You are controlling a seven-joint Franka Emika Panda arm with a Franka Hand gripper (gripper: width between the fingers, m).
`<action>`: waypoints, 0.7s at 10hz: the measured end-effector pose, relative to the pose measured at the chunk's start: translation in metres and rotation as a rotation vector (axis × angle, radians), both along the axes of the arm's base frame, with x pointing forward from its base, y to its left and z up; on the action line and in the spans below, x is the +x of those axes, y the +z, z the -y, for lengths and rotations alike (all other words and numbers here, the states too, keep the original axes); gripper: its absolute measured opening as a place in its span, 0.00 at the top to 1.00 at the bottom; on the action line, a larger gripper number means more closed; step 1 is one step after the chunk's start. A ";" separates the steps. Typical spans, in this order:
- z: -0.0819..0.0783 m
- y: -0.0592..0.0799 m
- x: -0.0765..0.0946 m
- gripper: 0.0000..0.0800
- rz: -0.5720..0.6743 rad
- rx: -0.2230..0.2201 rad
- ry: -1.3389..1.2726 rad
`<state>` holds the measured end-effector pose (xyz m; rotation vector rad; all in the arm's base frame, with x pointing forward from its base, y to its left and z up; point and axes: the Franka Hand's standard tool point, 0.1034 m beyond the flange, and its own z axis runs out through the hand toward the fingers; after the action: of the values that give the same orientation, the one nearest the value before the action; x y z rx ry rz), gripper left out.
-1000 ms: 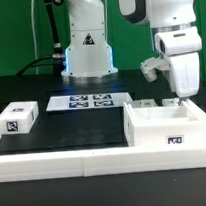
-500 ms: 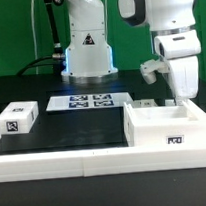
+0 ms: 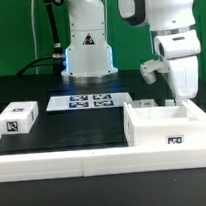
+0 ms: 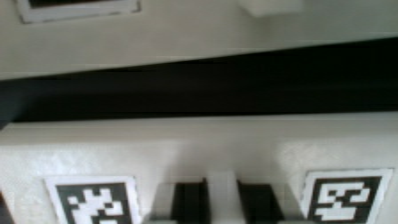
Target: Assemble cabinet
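The cabinet body (image 3: 163,128), a large white open-topped box with a marker tag on its front, stands at the exterior view's right. My gripper (image 3: 177,102) reaches straight down onto a separate white tagged panel behind it. In the blurred wrist view the two dark fingers (image 4: 185,205) stand close together with a thin white strip of that panel between them, and a marker tag sits on each side. The gripper (image 4: 217,205) looks shut on that strip. A small white tagged panel (image 3: 17,120) lies apart at the exterior view's left.
The marker board (image 3: 86,100) lies flat in front of the robot base (image 3: 88,47). A white border rail (image 3: 76,161) runs along the front edge of the black table. Another white tagged piece (image 4: 75,10) shows at the wrist view's edge.
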<state>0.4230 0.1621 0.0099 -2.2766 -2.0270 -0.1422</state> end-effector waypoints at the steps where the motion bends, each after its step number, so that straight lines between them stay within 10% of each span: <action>1: 0.004 0.007 0.002 0.91 -0.001 -0.010 -0.002; 7: 0.043 0.055 0.022 0.91 0.015 -0.068 -0.011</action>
<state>0.4445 0.1188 0.0646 -2.3333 -2.0579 -0.0929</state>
